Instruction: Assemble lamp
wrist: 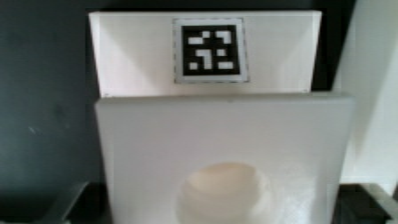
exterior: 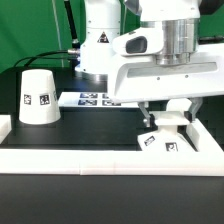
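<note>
The lamp's blocky white base (exterior: 160, 140) stands at the exterior view's right, close to the white rim, with tags on its front. My gripper (exterior: 168, 119) is down over it, one finger on each side. In the wrist view the base (wrist: 214, 130) fills the whole space between my dark fingertips (wrist: 54, 205), and the jaws stand wide and pressed to its sides. A tag (wrist: 210, 48) shows on its far, lower part. A pale round shape (wrist: 228, 190) sits in the near block; I cannot tell if it is the bulb. The cone shade (exterior: 40, 97) stands upright at the left.
The marker board (exterior: 95, 98) lies flat behind the middle of the black mat. A raised white rim (exterior: 90, 160) runs along the front and sides of the work area. The robot's body (exterior: 100, 40) rises at the back.
</note>
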{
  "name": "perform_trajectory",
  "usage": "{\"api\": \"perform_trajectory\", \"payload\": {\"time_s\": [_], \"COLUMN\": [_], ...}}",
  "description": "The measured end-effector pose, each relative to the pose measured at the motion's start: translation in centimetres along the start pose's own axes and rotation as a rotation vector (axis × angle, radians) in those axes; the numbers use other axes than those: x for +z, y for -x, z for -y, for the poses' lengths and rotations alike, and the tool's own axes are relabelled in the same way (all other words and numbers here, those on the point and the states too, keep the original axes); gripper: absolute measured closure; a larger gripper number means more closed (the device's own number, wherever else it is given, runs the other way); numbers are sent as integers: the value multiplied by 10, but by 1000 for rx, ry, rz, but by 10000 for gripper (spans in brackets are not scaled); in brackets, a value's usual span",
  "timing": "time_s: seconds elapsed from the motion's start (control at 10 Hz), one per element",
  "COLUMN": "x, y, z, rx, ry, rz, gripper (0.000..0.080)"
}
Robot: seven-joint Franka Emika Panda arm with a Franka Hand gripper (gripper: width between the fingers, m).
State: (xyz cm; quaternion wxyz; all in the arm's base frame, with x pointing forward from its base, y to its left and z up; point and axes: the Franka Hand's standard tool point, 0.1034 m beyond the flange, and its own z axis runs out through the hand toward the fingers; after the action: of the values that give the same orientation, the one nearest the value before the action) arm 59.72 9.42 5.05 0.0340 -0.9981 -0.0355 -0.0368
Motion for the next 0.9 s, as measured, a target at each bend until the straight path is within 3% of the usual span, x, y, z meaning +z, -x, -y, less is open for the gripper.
{"api": "perform_trajectory", "payload": {"time_s": [0.5, 0.9], "x": [1, 1], "y": [-17, -21], "z": [4, 5], "rx": [17, 82], "ry": [-1, -13], "rz": [-21, -24], "gripper": [265, 265]}}
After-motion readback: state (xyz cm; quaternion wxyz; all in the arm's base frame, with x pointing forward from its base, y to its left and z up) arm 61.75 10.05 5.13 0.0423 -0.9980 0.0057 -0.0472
